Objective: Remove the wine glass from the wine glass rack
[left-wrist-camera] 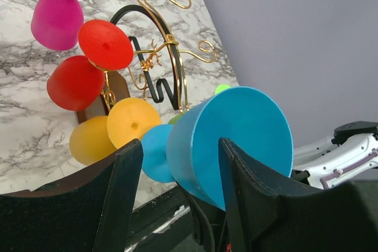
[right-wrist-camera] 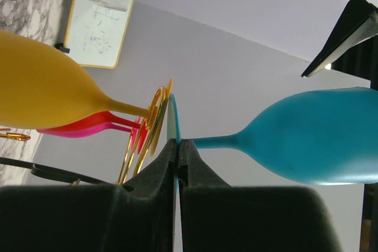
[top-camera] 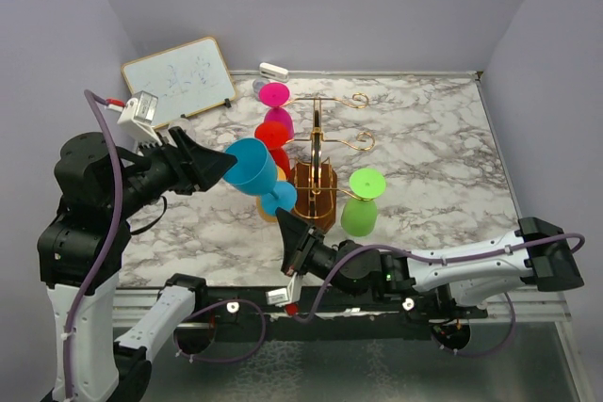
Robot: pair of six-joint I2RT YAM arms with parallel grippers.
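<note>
The gold wire wine glass rack (top-camera: pixel 317 138) stands mid-table on its brown base (top-camera: pixel 316 197). Pink (top-camera: pixel 275 94), red (top-camera: pixel 271 134) and green (top-camera: pixel 362 204) glasses hang on it. A blue wine glass (top-camera: pixel 252 165) lies tilted sideways just left of the rack. My right gripper (top-camera: pixel 281 217) is shut on the blue glass's foot disc (right-wrist-camera: pixel 175 119), beside the gold wire (right-wrist-camera: pixel 155 110) and a yellow glass (right-wrist-camera: pixel 47 92). My left gripper (top-camera: pixel 226 165) is open, its fingers (left-wrist-camera: pixel 127 181) on either side of the blue bowl's wall.
A small whiteboard (top-camera: pixel 179 80) leans at the back left, with a small white object (top-camera: pixel 272 70) by the back wall. Purple walls enclose the marble table (top-camera: pixel 433 138). The yellow (left-wrist-camera: pixel 133 121), red (left-wrist-camera: pixel 105 44) and pink (left-wrist-camera: pixel 56 19) glasses crowd the rack's left side.
</note>
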